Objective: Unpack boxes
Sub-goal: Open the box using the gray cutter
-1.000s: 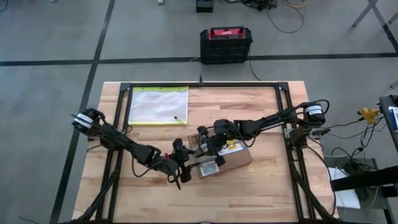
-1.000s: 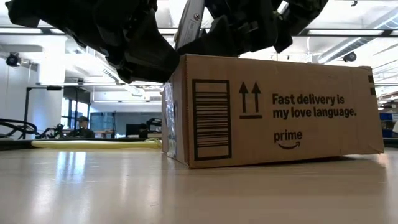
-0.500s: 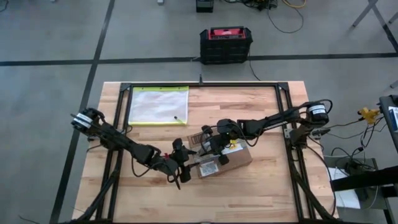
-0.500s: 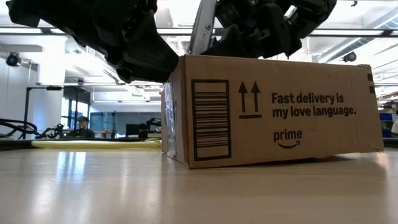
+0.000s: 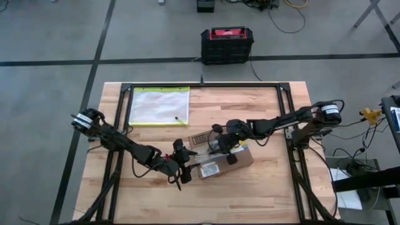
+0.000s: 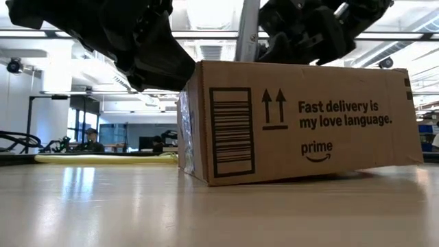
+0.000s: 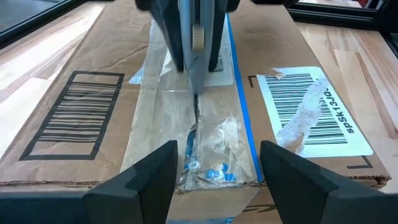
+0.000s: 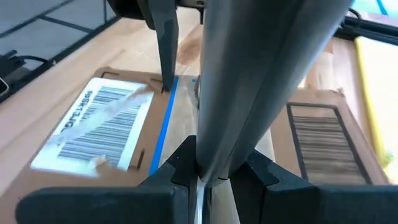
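Our right tool (image 5: 220, 145) is shut tight on a thin grey blade (image 8: 249, 93), whose tip sits in the taped seam on top of the box (image 5: 226, 160); we think it is cutting the tape. Our left tool (image 5: 182, 172) waits half open just beside the box's end. The box lies flat near the middle of the counter (image 5: 250, 200), long side running left to right, slightly slanted.

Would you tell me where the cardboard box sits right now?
In the high view the cardboard box sits on the table's near-centre, between both arms, below the yellow-edged pouch.
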Controlling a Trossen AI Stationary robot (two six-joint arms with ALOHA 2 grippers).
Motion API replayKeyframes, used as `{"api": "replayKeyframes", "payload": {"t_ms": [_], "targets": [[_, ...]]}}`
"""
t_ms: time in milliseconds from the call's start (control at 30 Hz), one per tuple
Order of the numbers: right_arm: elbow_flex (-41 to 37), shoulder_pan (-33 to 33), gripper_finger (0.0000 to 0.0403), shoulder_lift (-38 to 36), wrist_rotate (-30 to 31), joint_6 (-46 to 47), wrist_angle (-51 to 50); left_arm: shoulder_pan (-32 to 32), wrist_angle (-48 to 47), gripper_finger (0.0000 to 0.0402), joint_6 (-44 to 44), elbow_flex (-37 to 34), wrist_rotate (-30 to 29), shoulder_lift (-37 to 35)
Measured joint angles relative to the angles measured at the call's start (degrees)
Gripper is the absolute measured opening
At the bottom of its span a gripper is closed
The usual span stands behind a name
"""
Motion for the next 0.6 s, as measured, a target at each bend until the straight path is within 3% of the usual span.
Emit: {"api": "replayKeyframes", "payload": {"t_ms": [600], "targets": [[-13.33,-0.24,0.0049,-16.13,6.21,7.38,-0.02,0.00,-0.07,0.0207,-0.42,0.00,-0.18,0.00]]}}
